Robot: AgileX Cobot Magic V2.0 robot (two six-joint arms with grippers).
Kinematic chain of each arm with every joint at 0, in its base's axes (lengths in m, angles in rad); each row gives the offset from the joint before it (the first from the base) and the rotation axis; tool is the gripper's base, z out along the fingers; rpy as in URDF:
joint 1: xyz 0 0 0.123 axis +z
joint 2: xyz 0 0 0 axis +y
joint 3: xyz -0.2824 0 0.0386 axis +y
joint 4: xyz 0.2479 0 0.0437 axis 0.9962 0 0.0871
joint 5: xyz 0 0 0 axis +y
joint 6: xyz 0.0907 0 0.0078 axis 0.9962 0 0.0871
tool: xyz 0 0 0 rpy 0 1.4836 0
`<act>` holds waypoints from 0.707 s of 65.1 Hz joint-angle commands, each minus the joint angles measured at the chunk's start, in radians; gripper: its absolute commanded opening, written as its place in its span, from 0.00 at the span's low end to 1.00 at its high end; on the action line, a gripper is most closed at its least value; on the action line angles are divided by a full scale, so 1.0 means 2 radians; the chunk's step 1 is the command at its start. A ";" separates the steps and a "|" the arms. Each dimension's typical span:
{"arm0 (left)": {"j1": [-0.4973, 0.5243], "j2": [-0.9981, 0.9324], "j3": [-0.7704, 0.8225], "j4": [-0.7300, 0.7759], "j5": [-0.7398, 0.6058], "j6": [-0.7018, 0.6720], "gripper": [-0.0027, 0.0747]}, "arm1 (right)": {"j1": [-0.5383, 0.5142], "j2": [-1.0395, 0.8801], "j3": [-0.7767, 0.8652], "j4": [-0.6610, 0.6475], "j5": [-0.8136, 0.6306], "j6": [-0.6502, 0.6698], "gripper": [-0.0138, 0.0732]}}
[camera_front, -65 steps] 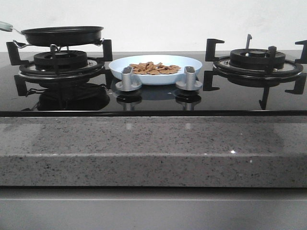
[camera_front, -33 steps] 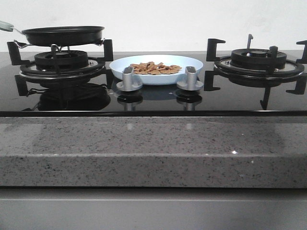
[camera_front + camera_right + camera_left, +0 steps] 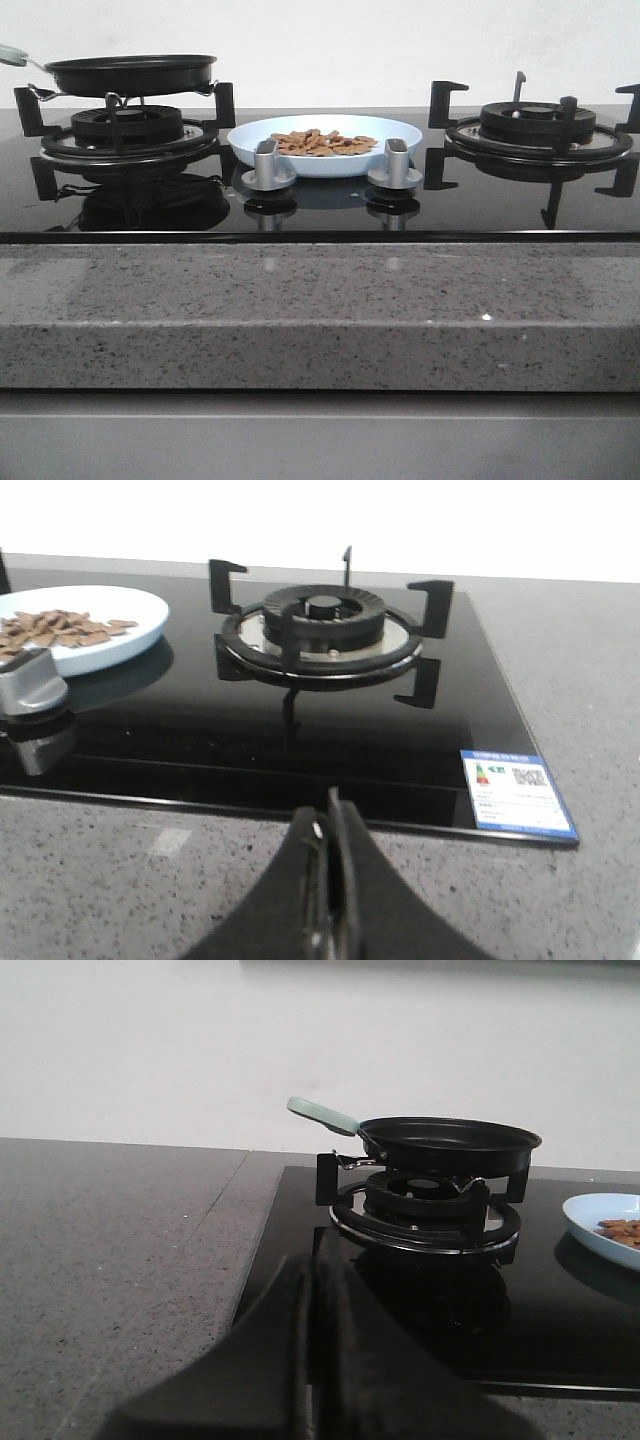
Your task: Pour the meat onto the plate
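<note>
The pale light-blue plate (image 3: 395, 128) sits on the black glass hob between the two burners. The meat (image 3: 322, 143), a heap of small orange-brown pieces, lies on it. The plate also shows in the left wrist view (image 3: 590, 1220) and the right wrist view (image 3: 140, 615) with meat (image 3: 55, 627). The black frying pan (image 3: 130, 72) with a pale green handle (image 3: 322, 1114) rests on the left burner. My left gripper (image 3: 315, 1265) is shut and empty, over the counter at the hob's left front. My right gripper (image 3: 330, 815) is shut and empty, over the counter in front of the right burner. Neither gripper shows in the front view.
Two silver knobs (image 3: 268, 166) (image 3: 395, 163) stand in front of the plate. The right burner (image 3: 538, 125) with black pan supports is bare. A white label (image 3: 515, 792) is stuck on the hob's right front corner. A speckled grey stone counter (image 3: 320, 310) surrounds the hob.
</note>
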 commanded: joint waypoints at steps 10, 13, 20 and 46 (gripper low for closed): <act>0.001 -0.009 0.003 -0.004 -0.042 0.000 0.01 | 0.004 -0.037 0.032 0.007 -0.096 -0.003 0.08; 0.001 -0.009 0.003 -0.004 -0.042 0.000 0.01 | 0.004 -0.037 0.038 0.010 -0.111 -0.003 0.08; 0.001 -0.008 0.003 -0.004 -0.042 0.000 0.01 | 0.011 -0.037 0.038 0.012 -0.122 -0.003 0.08; 0.001 -0.008 0.003 -0.004 -0.042 0.000 0.01 | 0.017 -0.037 0.038 0.012 -0.121 -0.003 0.08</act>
